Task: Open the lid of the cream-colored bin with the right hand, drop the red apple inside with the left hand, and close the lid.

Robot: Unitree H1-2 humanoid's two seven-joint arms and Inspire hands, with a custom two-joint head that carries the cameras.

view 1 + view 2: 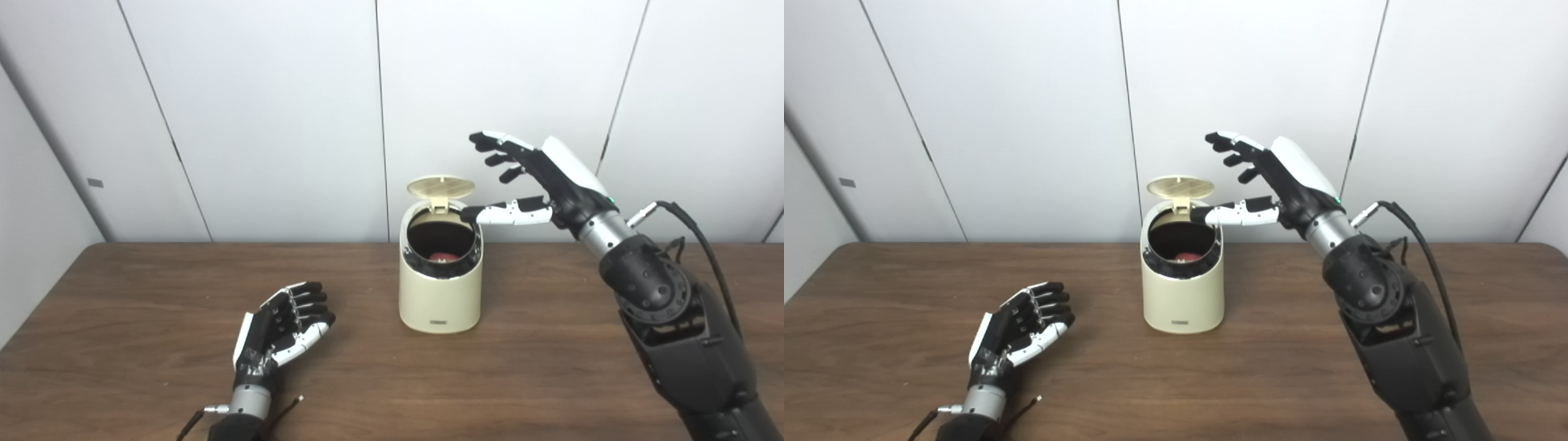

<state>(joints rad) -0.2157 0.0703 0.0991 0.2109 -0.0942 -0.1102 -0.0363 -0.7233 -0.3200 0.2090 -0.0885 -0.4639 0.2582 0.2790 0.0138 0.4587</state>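
Note:
The cream-colored bin point(439, 294) stands in the middle of the brown table point(153, 288). Its round lid point(441, 187) is up, tilted back on its hinge. Deep inside the dark opening lies the red apple point(443, 256), only its top showing. My right hand point(539, 177) hovers open at the bin's upper right, fingers spread above and behind the lid, its thumb reaching to the rim. My left hand point(283, 327) rests open low over the table, left of and nearer than the bin, holding nothing.
White wall panels point(275, 110) stand close behind the table's far edge. The right forearm with its black cable point(704, 245) fills the space to the right of the bin.

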